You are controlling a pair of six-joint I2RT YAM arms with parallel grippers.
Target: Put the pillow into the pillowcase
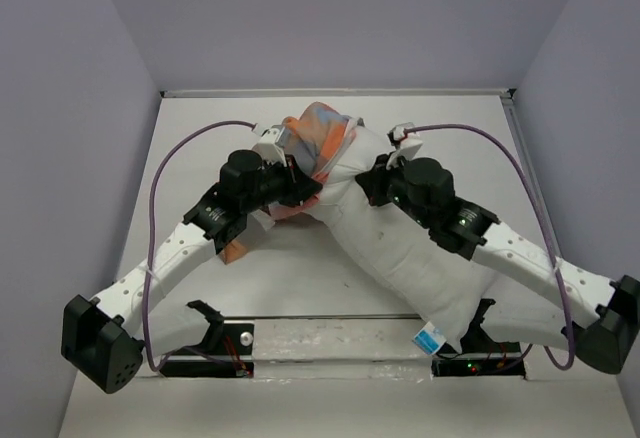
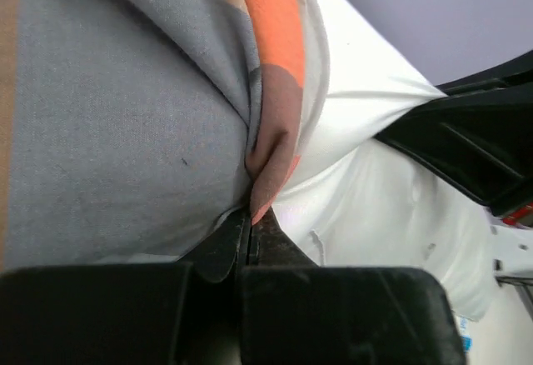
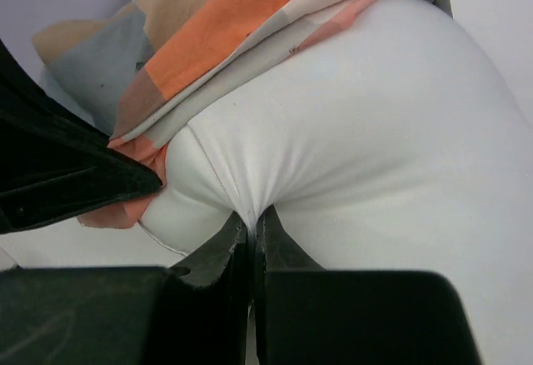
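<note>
The white pillow (image 1: 400,248) lies slantwise from the table's near right to the far middle, its blue-and-white tag (image 1: 430,338) at the near corner. The checked pillowcase (image 1: 322,138) is bunched over the pillow's far end. My left gripper (image 1: 305,190) is shut on a fold of the pillowcase (image 2: 271,144) beside the pillow (image 2: 375,207). My right gripper (image 1: 372,180) is shut on a pinch of the pillow's fabric (image 3: 333,132), just under the pillowcase's edge (image 3: 225,40). The left gripper's finger (image 3: 75,173) shows at the left of the right wrist view.
A raised rail (image 1: 335,92) runs along the table's far edge and another (image 1: 525,158) along its right side. Purple cables (image 1: 175,163) loop from both arms. A mounting bar (image 1: 330,343) with the arm bases lies at the near edge.
</note>
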